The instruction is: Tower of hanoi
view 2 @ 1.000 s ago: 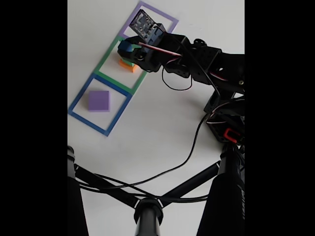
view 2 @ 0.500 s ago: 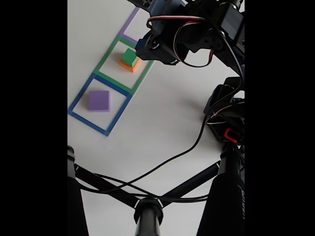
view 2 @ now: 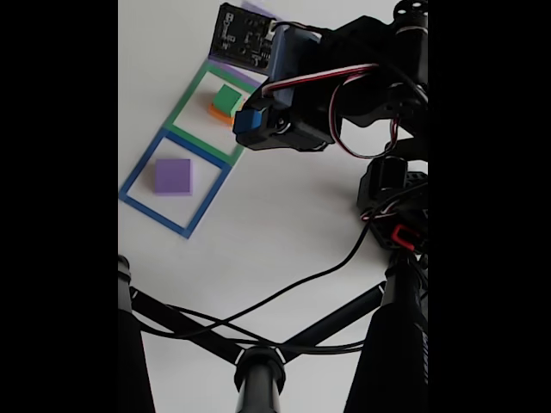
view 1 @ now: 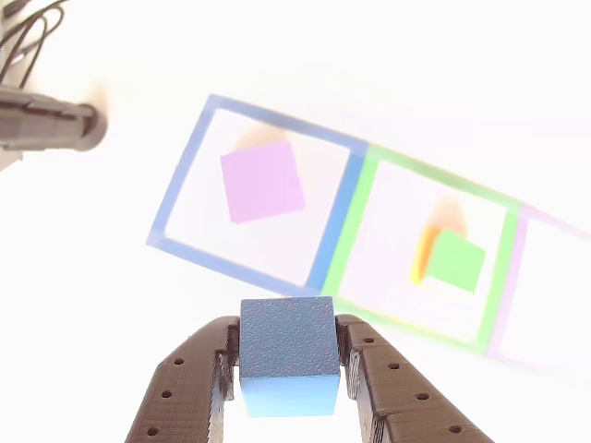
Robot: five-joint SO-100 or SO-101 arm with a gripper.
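Jaws clamped the blue cube by its sides, the gripper holding it raised off the table, near the green cube on orange; purple slab lay left, probably its destination.

Four blocks (one blue cube, green cube, orange cube, purple slab), three square outlines.
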